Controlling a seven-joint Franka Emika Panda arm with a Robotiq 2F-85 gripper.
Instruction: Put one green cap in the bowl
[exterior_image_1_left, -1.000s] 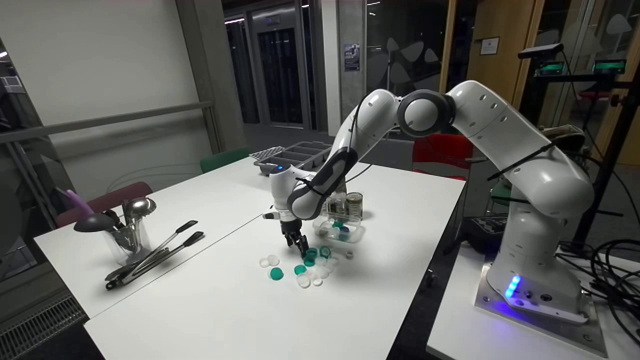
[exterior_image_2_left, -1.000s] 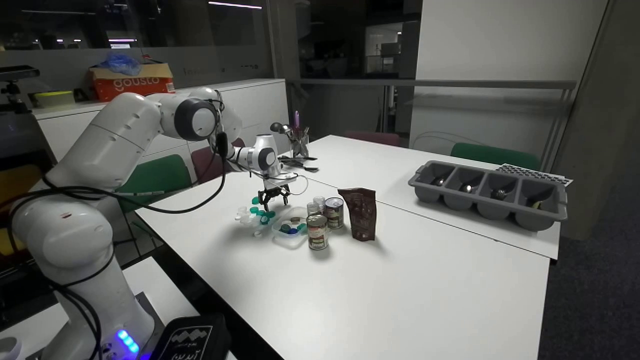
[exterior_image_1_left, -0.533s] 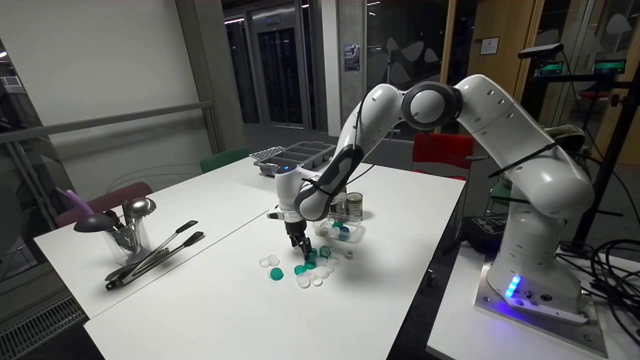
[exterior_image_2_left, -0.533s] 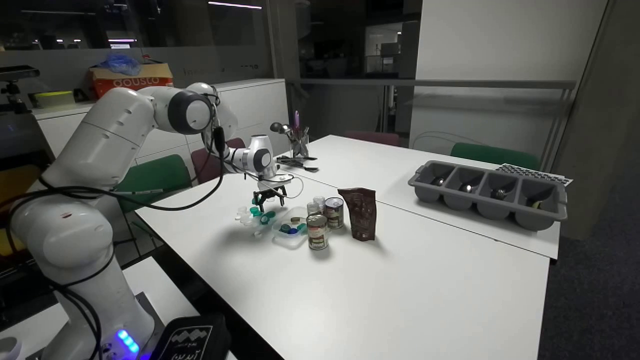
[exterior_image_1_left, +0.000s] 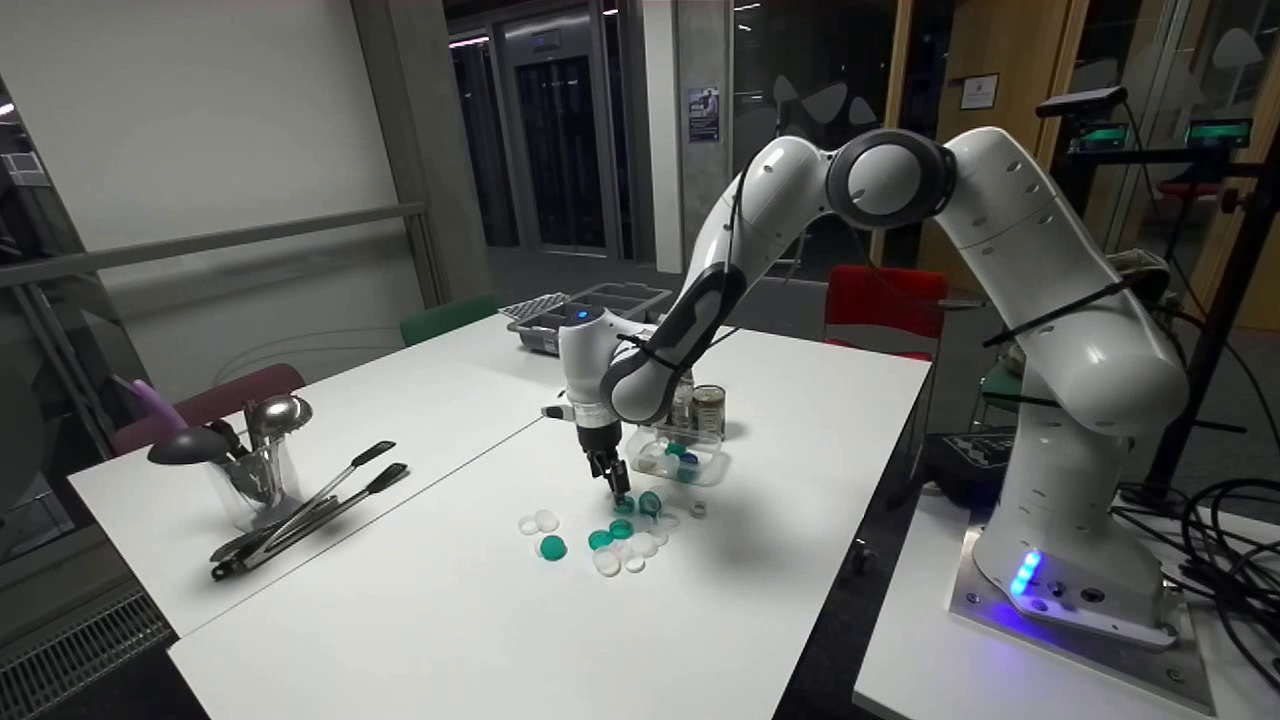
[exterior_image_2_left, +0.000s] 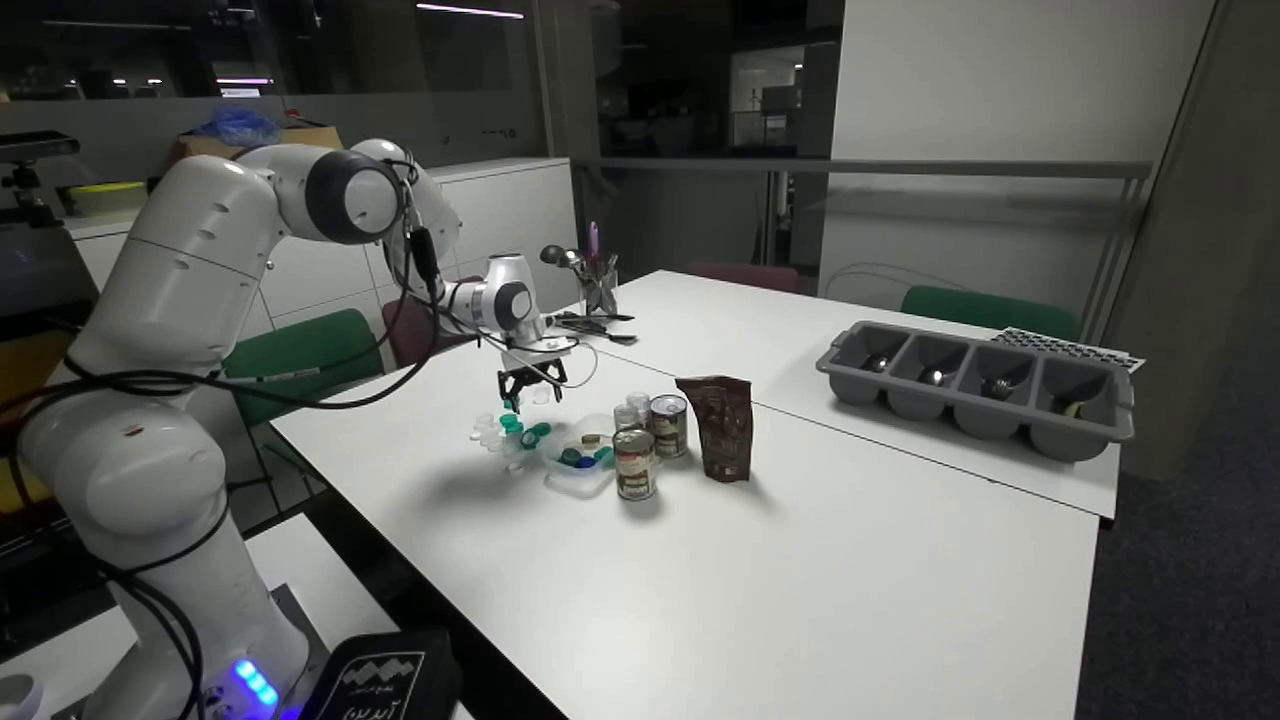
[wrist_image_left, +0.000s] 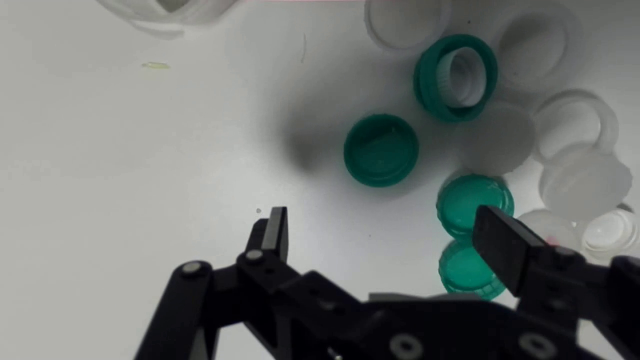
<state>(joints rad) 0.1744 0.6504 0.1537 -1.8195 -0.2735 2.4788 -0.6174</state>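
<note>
Several green caps lie among clear and white caps. A lone green cap (wrist_image_left: 381, 150) is just ahead of the fingertips in the wrist view; it shows in an exterior view (exterior_image_1_left: 625, 506), partly behind the fingers. A green cap with a white cap inside (wrist_image_left: 426, 87) lies at upper right. Two touching green caps (wrist_image_left: 470, 200) are partly behind the right finger. My gripper (wrist_image_left: 380, 209) is open and empty above the table, also seen in both exterior views (exterior_image_1_left: 620, 494) (exterior_image_2_left: 536, 400). The bowl, a clear plastic container (exterior_image_1_left: 702, 474) (exterior_image_2_left: 580, 487), holds several caps; its edge (wrist_image_left: 200, 12) shows at top left.
Cans (exterior_image_2_left: 635, 470) (exterior_image_2_left: 668, 428) and a brown pouch (exterior_image_2_left: 722, 430) stand close beside the bowl. A grey cutlery tray (exterior_image_2_left: 975, 385) is farther off. Tongs (exterior_image_1_left: 310, 520) and a cup of utensils (exterior_image_1_left: 255, 480) stand away from the caps. White caps (exterior_image_1_left: 607, 561) surround the green ones.
My gripper has moved a little up and back toward the robot's base, uncovering green caps it partly hid before. It stays open. The caps and bowl have not visibly moved.
</note>
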